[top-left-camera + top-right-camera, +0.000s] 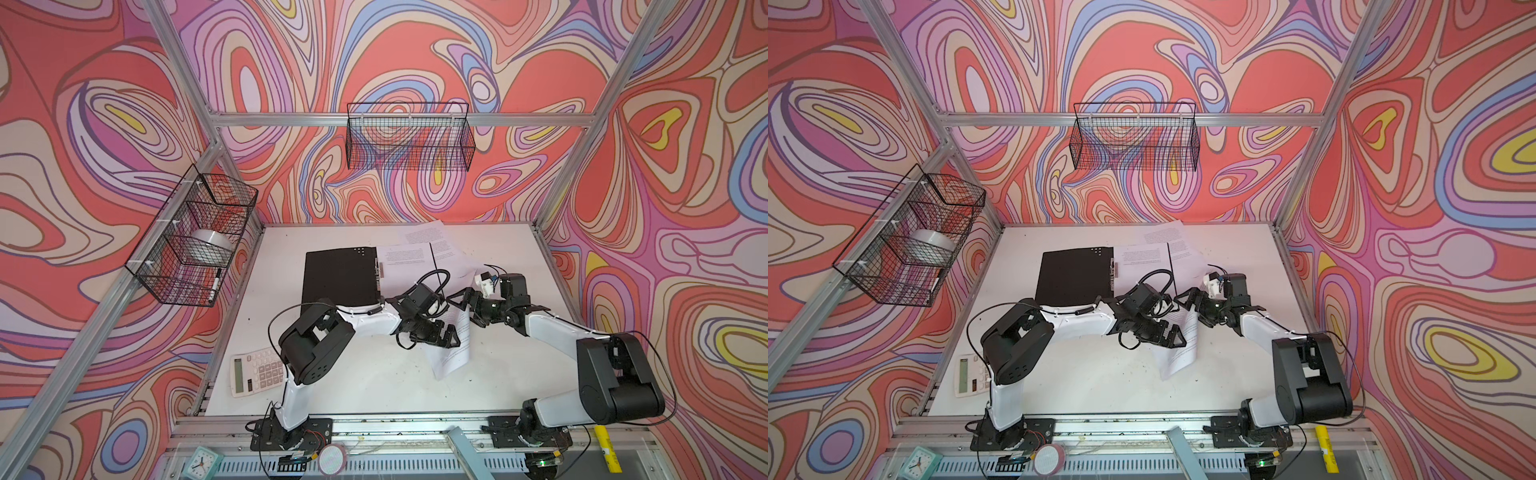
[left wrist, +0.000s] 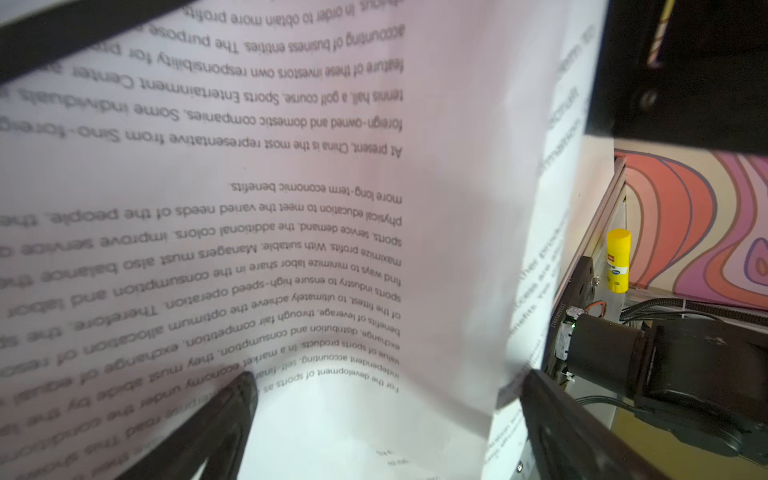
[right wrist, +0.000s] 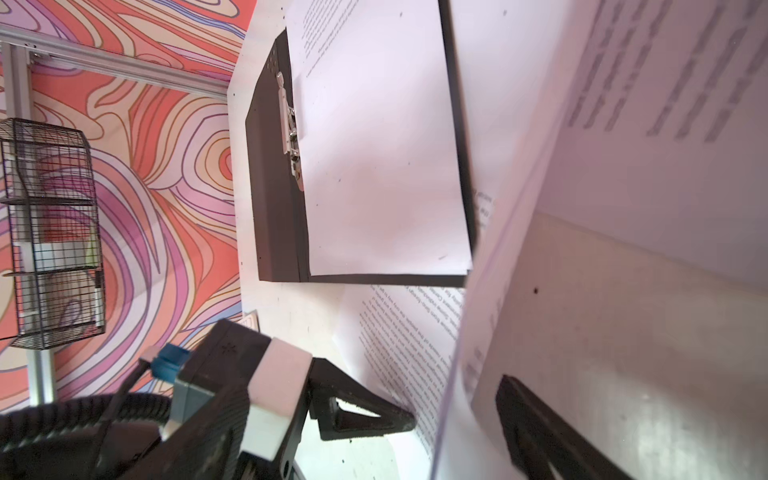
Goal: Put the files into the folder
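Printed sheet (image 1: 451, 357) curled up off the table (image 1: 353, 386), standing between two end effectors just right of the open folder (image 1: 340, 278).
The left end effector (image 2: 388, 376) and right end effector (image 3: 457, 399) both have their jaws wide apart, straddling the sheet without clamping it. The folder lies black side up. One of the files (image 1: 405, 266) rests on its right half beside the metal clip (image 3: 289, 124), and others fan out behind. Such paper is probably light, floppy and slippery, and creases easily, so pinch it gently at a free edge.
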`<state>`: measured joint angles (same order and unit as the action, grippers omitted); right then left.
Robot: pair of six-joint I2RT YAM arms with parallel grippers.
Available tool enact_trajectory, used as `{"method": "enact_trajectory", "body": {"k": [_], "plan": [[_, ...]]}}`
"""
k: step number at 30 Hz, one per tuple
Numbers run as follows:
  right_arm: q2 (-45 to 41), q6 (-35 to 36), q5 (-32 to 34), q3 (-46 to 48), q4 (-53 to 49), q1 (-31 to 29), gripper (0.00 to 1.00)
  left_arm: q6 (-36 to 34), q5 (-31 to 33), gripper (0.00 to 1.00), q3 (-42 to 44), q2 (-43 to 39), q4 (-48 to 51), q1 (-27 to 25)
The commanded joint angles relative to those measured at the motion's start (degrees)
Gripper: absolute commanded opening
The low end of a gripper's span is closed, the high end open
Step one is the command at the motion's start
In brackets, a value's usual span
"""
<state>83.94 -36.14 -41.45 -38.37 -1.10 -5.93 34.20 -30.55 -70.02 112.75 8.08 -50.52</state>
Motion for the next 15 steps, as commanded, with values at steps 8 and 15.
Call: {"method": "enact_trajectory", "body": {"k": [8, 15], "plan": [[1.1, 3.6, 3.5, -2.1, -8.1, -0.4, 0.91, -1.0, 3.7, 1.0, 2.6, 2.0, 4.2, 0.6], [-4.8, -0.3, -0.1, 3.0, -7.7, -0.3, 0.81, -0.8, 3.2, 1.0, 2.9, 2.3, 3.6, 0.9]]}}
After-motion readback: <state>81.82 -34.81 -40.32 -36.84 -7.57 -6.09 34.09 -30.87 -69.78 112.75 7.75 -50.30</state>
